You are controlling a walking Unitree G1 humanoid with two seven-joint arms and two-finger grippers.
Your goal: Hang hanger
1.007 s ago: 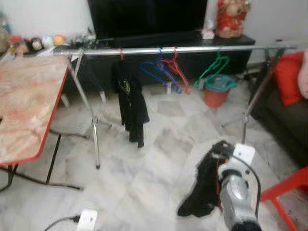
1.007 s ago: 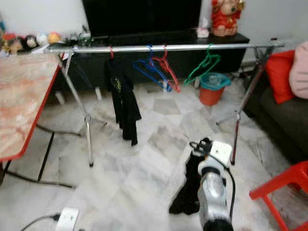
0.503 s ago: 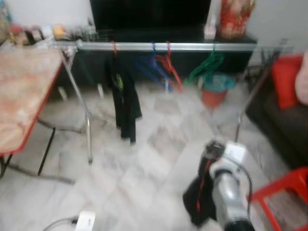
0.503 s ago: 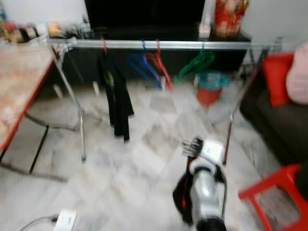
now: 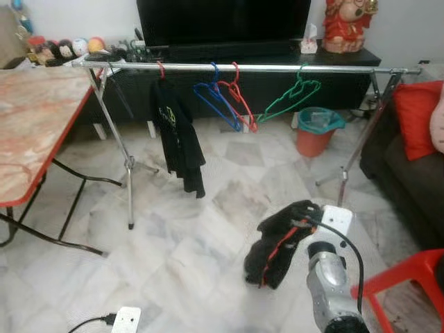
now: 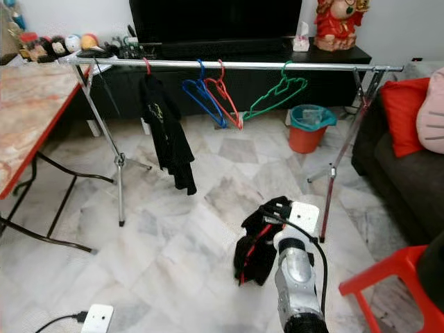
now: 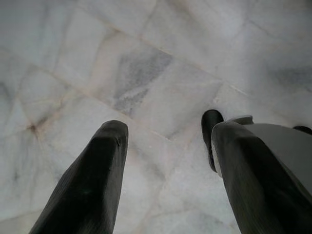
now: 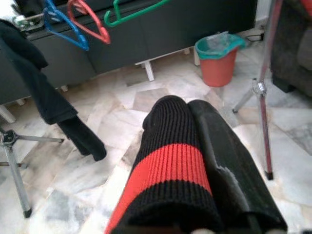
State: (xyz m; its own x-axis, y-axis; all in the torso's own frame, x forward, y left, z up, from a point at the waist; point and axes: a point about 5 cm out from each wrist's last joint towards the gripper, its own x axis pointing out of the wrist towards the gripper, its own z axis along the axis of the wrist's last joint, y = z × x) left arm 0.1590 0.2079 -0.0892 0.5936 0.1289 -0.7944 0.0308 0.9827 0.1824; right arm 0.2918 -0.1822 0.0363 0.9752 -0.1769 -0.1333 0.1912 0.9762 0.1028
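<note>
Right now your right gripper (image 6: 277, 208) is clenching a black garment (image 6: 255, 243) with a red stripe, presumably still on its hanger, though you cannot make out the hanger itself under the cloth. In the right wrist view the ribbed knit with its red band (image 8: 168, 170) is lying pressed against one black finger (image 8: 222, 165), with no gap between cloth and finger. The garment is drooping in a soft bundle below the gripper, above the pale marble floor (image 5: 180, 257), well short of the rail.

The chrome clothes rail (image 5: 250, 68) is standing ahead of you on thin tripod legs. A black shirt (image 5: 177, 135) is hanging from it on a red hanger near its left end. Beside that, a blue wire hanger (image 5: 216, 104) and a red one (image 5: 239, 104) are dangling close together, tilted, and a green hanger (image 5: 291, 100) is hanging further right, also tilted.

Your left gripper (image 7: 165, 165) is hanging released, its two black fingers well apart over the veined floor tiles.

Behind the rail, a dark low cabinet (image 5: 340, 59) is carrying a red figurine (image 5: 345, 24). An orange bin (image 5: 313, 132) with a teal liner is sitting on the floor below. A marble-patterned table (image 5: 35, 132) with a red edge is standing to your left, and a red plastic chair (image 5: 406, 281) is at your right.
</note>
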